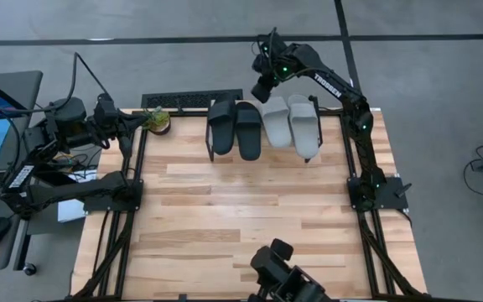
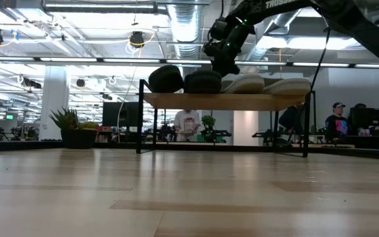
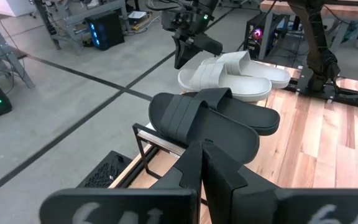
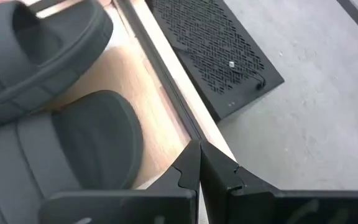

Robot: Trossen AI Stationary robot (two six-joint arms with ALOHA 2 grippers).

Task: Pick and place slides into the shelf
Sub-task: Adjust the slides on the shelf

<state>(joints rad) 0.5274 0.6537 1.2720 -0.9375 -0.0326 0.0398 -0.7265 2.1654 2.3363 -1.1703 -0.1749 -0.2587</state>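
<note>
Nearest my right wrist camera, the right hand [image 4: 199,163] had its dark fingers pressed together, empty, hovering above the far edge of the low plank-topped shelf with thin black metal legs [image 2: 242,101]. Just beside it lay two black rubber slides [image 1: 235,126], then two light grey rubber slides [image 1: 293,124], all four side by side on the shelf. My left hand [image 3: 202,163], also pressed together, waited at the wooden worktop's [image 1: 241,210] left edge.

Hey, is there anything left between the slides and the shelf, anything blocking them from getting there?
Nothing visible does. All four slides, two black and two grey, already lie side by side on the shelf. The right gripper hovers shut above them.
</note>
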